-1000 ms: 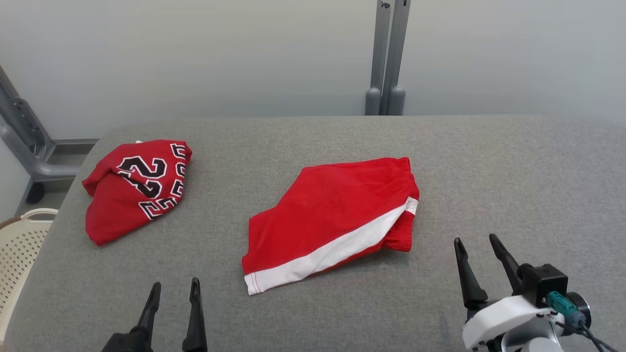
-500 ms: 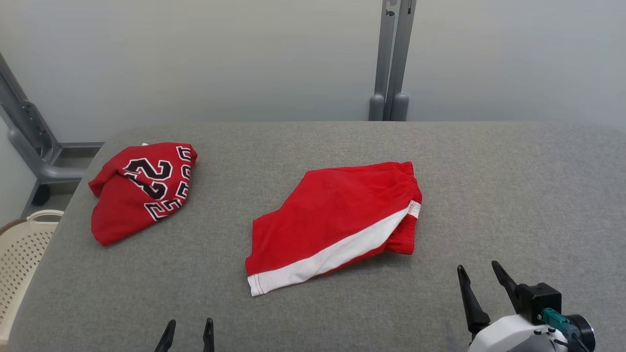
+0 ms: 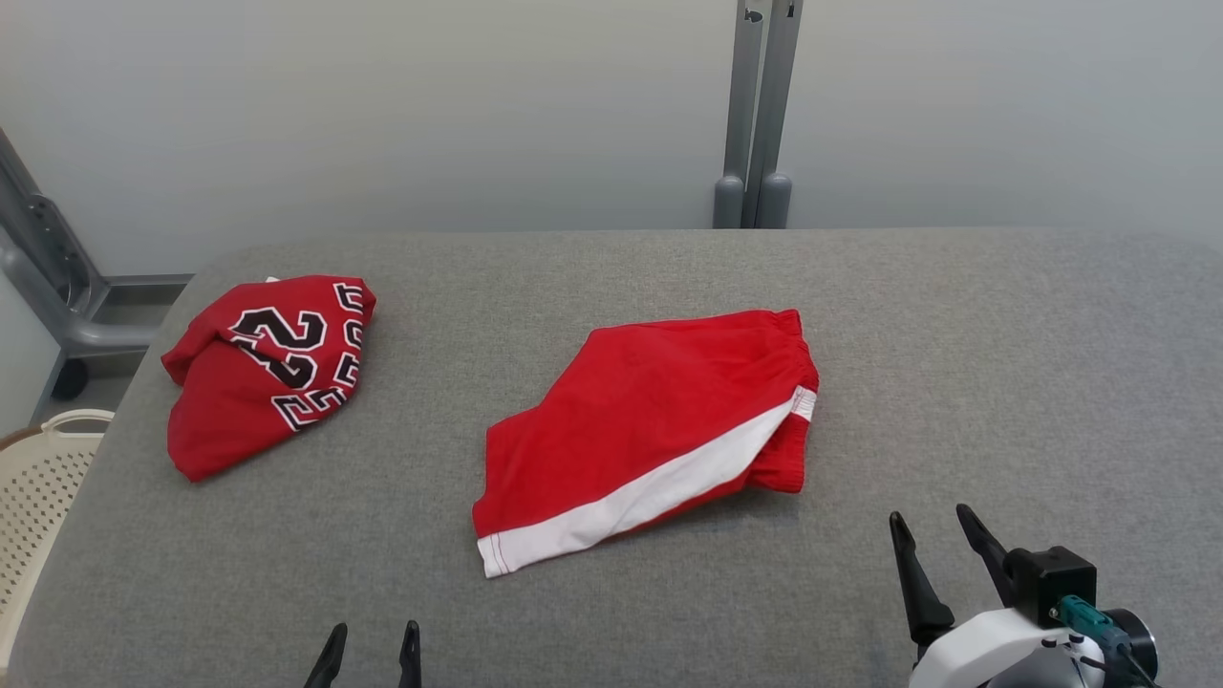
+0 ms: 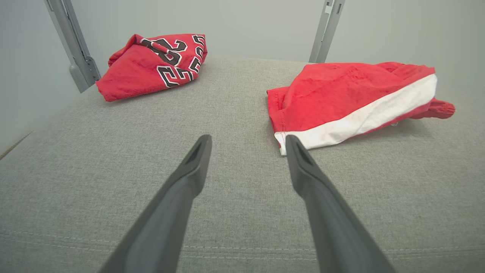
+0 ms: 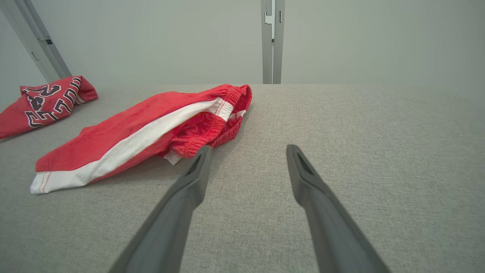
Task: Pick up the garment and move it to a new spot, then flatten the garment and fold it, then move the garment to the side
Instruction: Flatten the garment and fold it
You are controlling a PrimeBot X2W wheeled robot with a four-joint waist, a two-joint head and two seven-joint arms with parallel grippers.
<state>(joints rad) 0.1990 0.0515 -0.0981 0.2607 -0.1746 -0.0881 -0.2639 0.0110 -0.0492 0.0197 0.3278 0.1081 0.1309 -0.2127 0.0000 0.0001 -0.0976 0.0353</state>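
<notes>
The red shorts [image 3: 650, 430] lie folded at the centre of the grey table [image 3: 1003, 325], white side stripe toward the bottom of the frame. A red numbered jersey [image 3: 268, 368] sits at the left, well apart from them, and a pale basket [image 3: 38, 478] shows at the left edge.

The left gripper [image 3: 375, 627] pokes up at the bottom edge with its fingers spread and nothing between them. The right gripper [image 3: 927, 512], at lower right, is likewise parted and empty.

The right wrist view shows the bunched waistband [image 5: 204, 132] with its inner layers open, which the head view gives as a thin edge. One fingertip lies right beside it there, though contact is hard to judge. The left wrist view gives the hem corner [image 4: 282, 142] close up.

A second ago the left fingers stood much taller in the frame and the right gripper sat higher. The shorts lie as before.
</notes>
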